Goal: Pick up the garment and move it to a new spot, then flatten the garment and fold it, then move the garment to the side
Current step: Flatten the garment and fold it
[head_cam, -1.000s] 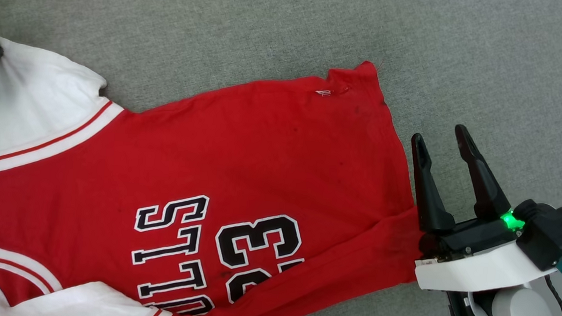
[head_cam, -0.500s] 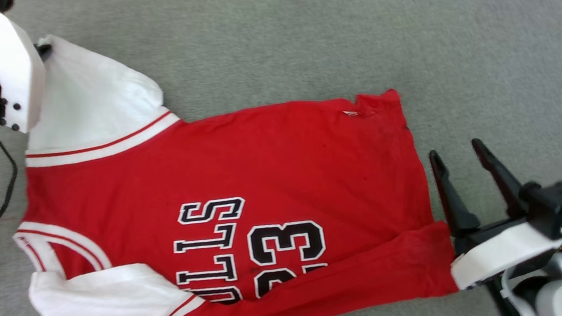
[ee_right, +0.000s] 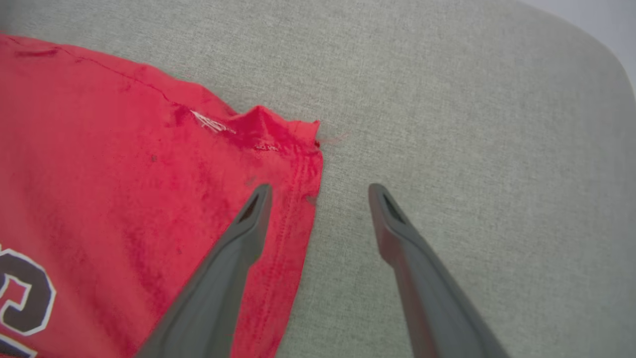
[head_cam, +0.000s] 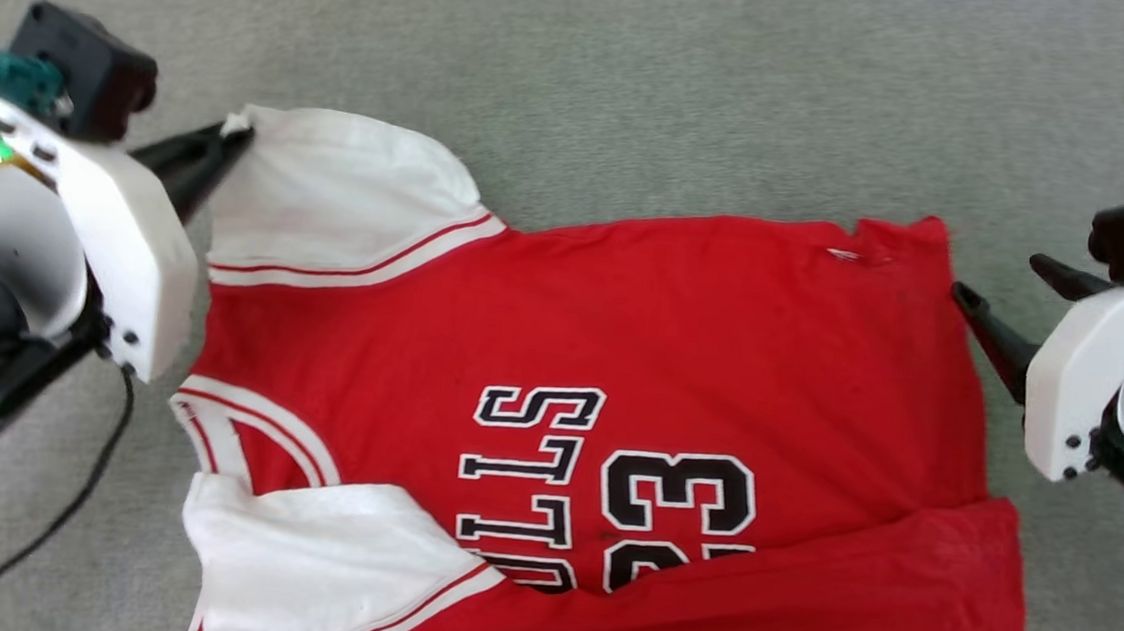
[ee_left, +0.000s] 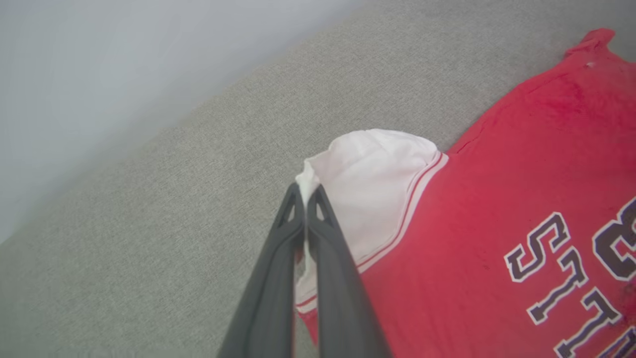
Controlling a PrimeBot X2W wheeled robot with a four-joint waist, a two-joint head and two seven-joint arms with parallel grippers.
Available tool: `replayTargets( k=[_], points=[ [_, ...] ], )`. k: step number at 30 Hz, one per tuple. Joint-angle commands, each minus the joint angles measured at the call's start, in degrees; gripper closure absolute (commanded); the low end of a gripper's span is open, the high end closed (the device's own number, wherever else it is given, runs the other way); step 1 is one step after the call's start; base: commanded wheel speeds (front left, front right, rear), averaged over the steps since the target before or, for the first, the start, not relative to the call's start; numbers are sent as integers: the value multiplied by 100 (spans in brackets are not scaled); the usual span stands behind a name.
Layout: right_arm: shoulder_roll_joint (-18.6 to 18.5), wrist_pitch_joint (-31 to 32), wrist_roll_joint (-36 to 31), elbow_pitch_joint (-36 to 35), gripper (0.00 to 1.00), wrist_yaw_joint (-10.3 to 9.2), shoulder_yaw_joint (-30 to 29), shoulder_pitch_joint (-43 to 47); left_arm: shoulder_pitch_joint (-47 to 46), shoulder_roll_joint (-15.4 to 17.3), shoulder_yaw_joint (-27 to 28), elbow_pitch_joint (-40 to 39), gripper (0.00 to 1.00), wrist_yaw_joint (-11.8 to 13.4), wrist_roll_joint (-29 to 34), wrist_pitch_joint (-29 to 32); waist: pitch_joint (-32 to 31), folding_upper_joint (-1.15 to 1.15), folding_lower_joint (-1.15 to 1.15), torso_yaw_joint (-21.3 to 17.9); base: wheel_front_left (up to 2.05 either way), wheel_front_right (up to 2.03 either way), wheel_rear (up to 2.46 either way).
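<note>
Red and white, the garment [head_cam: 718,368] lies spread on the grey upholstered surface [head_cam: 641,81] with its chest side up. Nearest me, its edge is doubled over into a long red strip [head_cam: 802,585] that covers the lower part of the black-and-white lettering [head_cam: 609,480]. At the near left, the near white sleeve [head_cam: 322,557] lies flat beside the striped neckline trim, and a dark cable [head_cam: 93,469] trails over the surface by my left arm. Farther back on the right, my right end effector [head_cam: 998,277] has its fingers spread wide with nothing between them. In its wrist view one finger [ee_right: 238,238] is over the red hem at the far right corner, and the other is over bare grey cloth. Farthest back on the left, my left end effector [head_cam: 235,132] is pinched tight on the tip of the far white sleeve [head_cam: 331,187]. A bit of white cloth shows between its fingertips in the left wrist view.
</note>
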Motion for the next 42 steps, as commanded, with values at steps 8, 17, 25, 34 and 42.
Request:
replayTargets(
  k=[8, 17, 25, 34, 42],
  points=[
    [-356, 863, 350, 687, 0, -2, 572, -941, 719, 17, 125, -963, 100, 411, 48, -378, 374, 0, 0, 551, 0, 0, 0],
    [-374, 853, 268, 1513, 0, -2, 1102, -1135, 1038, -100, 76, -1345, 100, 588, 58, -592, 543, 0, 0, 851, 0, 0, 0],
    [-362, 671, 462, 1921, 100, -1, 1489, -1005, 1155, -153, 6, -1224, 100, 607, 87, -687, 469, 0, 0, 888, 0, 0, 0],
    [-428, -64, 697, 1942, 100, -3, 1105, -1063, 1542, -109, 102, -955, 100, 766, -2, -917, -66, 0, 0, 666, 0, 0, 0],
    [-426, -591, 977, 1647, 100, -3, 782, -431, 2207, -11, 143, -922, 100, 954, -138, -1067, -715, 0, 0, 512, 0, 0, 0]
  ],
)
